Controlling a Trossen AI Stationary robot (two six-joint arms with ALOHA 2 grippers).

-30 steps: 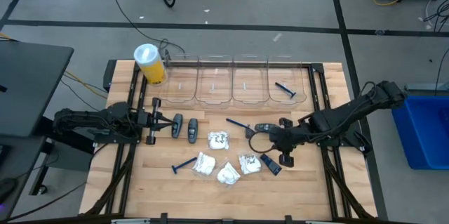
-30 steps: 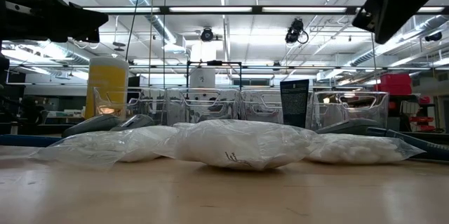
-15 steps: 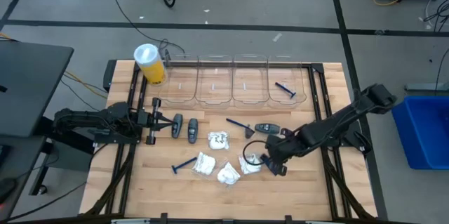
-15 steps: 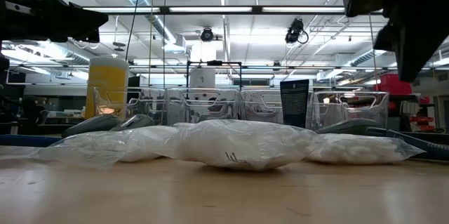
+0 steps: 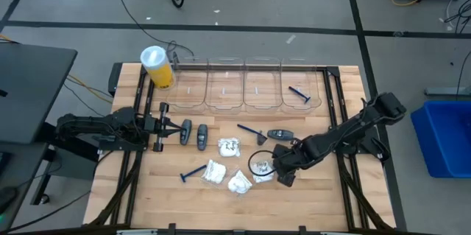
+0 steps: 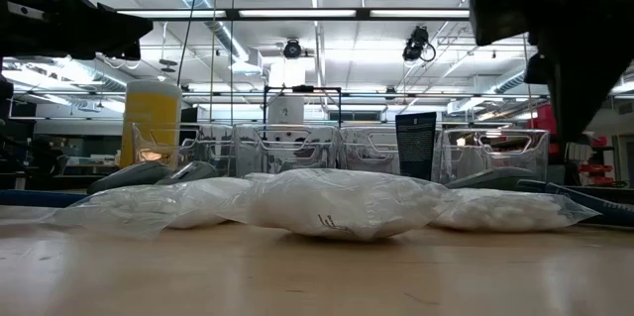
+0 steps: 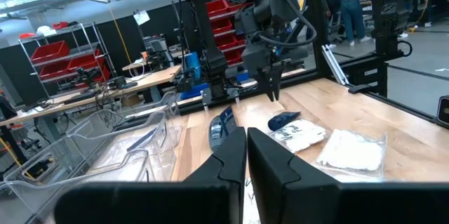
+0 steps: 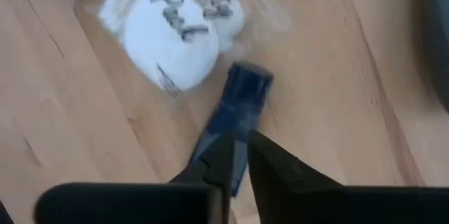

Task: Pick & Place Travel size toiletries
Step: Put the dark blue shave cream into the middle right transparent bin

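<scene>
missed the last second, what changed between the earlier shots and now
The right gripper came down over the blue razor beside a white packet; its fingers stand slightly apart, holding nothing. The left gripper, shut, and the other toiletries stayed put.

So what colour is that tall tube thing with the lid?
The tall tube is yellow with a white lid, clearest in the high view.

Four bins [image 5: 243,86] line the bench's [image 5: 324,198] far edge, a razor [image 5: 299,94] in the rightmost. The cylinder [image 5: 157,67] stands at their left. Packets [image 5: 229,146] lie mid-bench, two oval pieces [image 5: 194,134] to their left.
</scene>
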